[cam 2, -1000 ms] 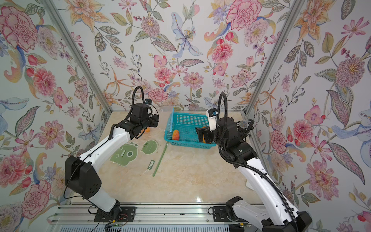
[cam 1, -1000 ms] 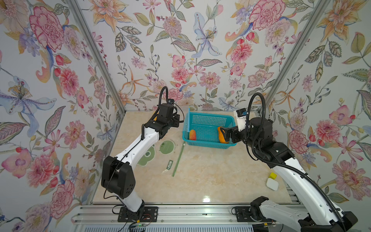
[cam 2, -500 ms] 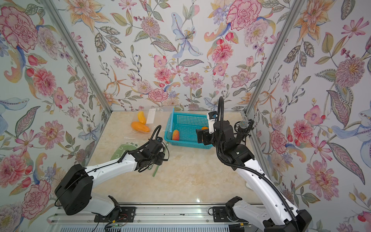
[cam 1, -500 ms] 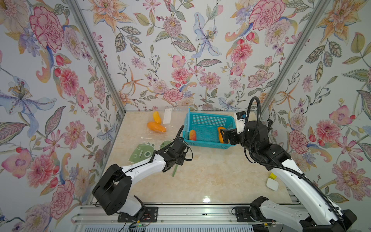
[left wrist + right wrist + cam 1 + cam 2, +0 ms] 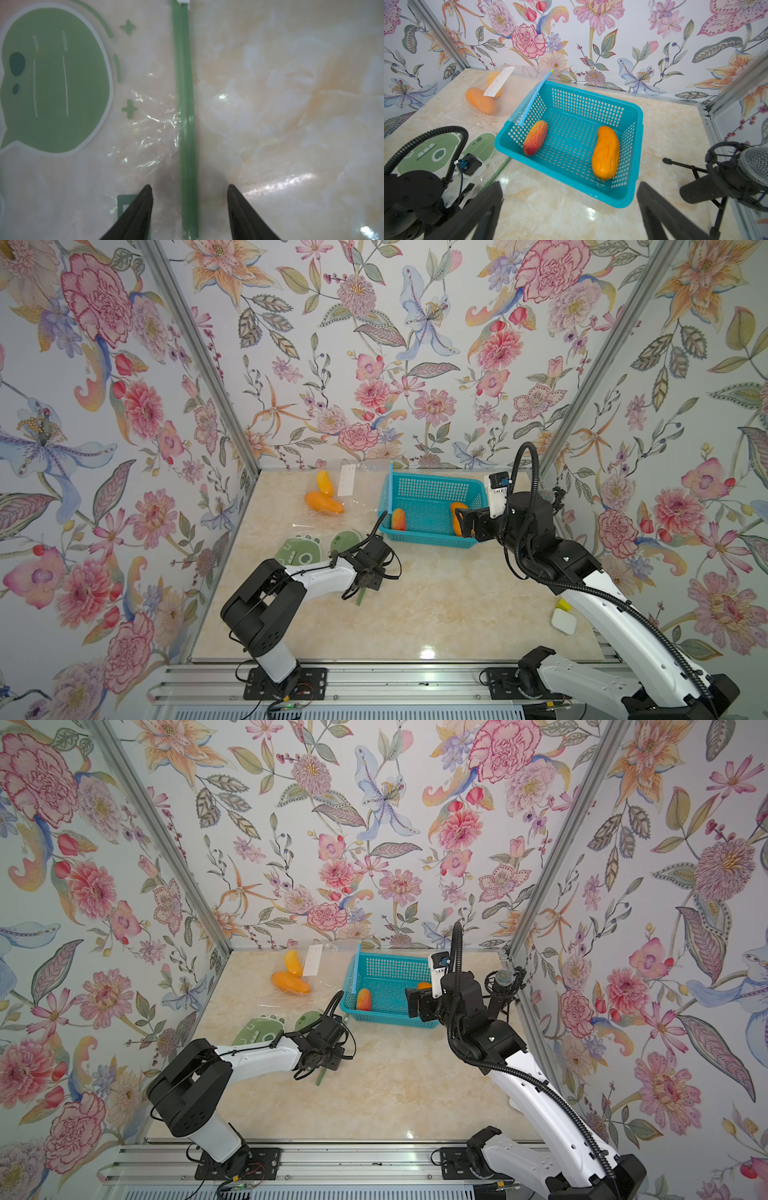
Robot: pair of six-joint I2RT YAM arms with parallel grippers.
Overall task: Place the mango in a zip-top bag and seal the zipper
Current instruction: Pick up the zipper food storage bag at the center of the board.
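Observation:
A reddish mango (image 5: 399, 519) (image 5: 535, 137) and an orange mango (image 5: 606, 152) lie in the teal basket (image 5: 424, 539) (image 5: 640, 133). A flat zip-top bag (image 5: 299, 549) (image 5: 436, 151) with green prints lies left of the basket. Its green zipper (image 5: 186, 104) runs between the fingers of my left gripper (image 5: 189, 187), which stands open just above it, one finger on each side. My right gripper (image 5: 569, 184) (image 5: 463, 522) hangs wide open and holds nothing over the basket's near right corner. It partly hides the orange mango in both top views.
A second clear bag (image 5: 328, 497) (image 5: 492, 93) holding two orange mangoes lies at the back left, its blue zipper leaning on the basket. A microphone (image 5: 737, 176) stands right of the basket. A white pad (image 5: 564, 620) and a yellow block (image 5: 564, 604) sit by the right wall.
My left arm has swung down from high above the table to the near side, over the green zipper. The right gripper has barely shifted and stays open.

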